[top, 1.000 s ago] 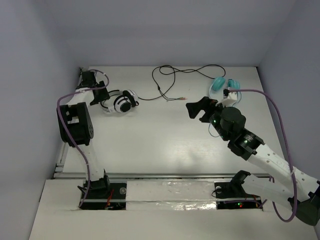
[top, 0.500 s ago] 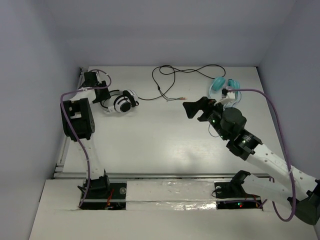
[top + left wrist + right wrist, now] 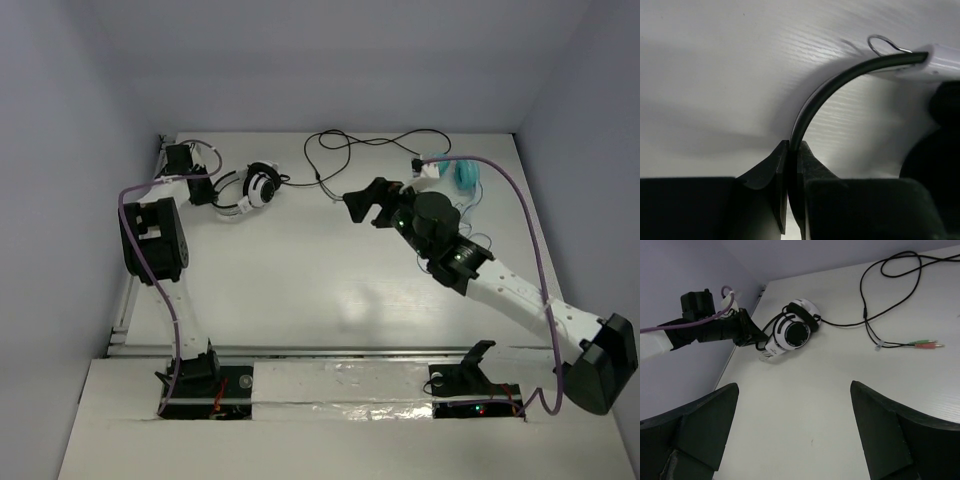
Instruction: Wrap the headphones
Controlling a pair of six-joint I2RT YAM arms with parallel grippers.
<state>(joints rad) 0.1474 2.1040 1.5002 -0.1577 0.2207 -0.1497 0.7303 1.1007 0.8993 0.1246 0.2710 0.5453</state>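
The headphones (image 3: 255, 187) lie at the far left of the table (image 3: 300, 290), cups close together, one round white shell with its black pad facing my right wrist camera (image 3: 795, 332). My left gripper (image 3: 205, 192) sits just to their left, pinched shut on the thin black headband (image 3: 840, 85), which arcs up and away from between my fingertips (image 3: 789, 150). That arm reaches along the table's left edge. The cable (image 3: 370, 145) loops across the far side and ends in green and pink plugs (image 3: 925, 344). My right gripper (image 3: 362, 205) hangs near that cable with jaws spread wide, holding nothing (image 3: 797, 410). The right arm stretches diagonally from the near right. Teal headphones (image 3: 465, 175) are partly hidden behind it.
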